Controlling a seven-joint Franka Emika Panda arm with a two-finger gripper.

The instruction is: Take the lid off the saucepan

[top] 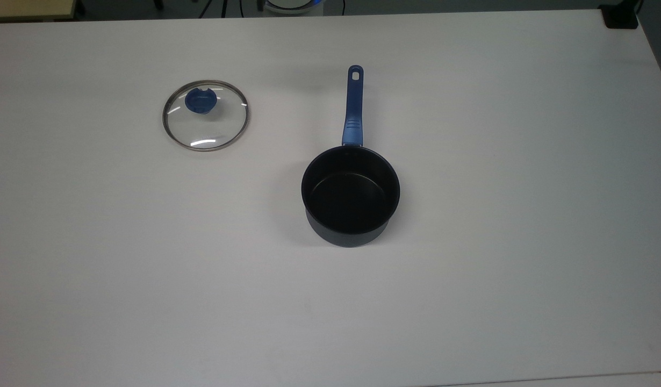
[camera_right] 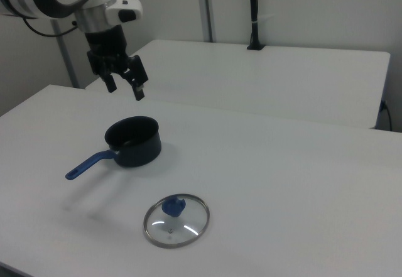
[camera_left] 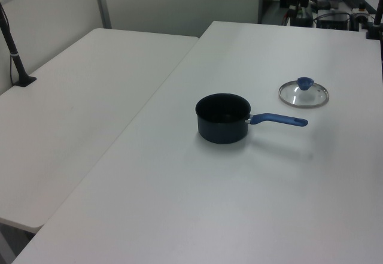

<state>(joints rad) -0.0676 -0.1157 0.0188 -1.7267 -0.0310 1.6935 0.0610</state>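
Lid (top: 205, 115) is seen lying flat on the white table (top: 524, 215), blue knob (top: 200, 101) upward, well apart from the saucepan (top: 350, 196) and to the top view's left of it. Saucepan is left uncovered and upright, its dark inside bare and its blue handle (top: 353, 107) pointed toward the top view's upper edge. Gripper (camera_right: 123, 87) is held high above the table in the right view, its two fingers spread apart and nothing caught between them.
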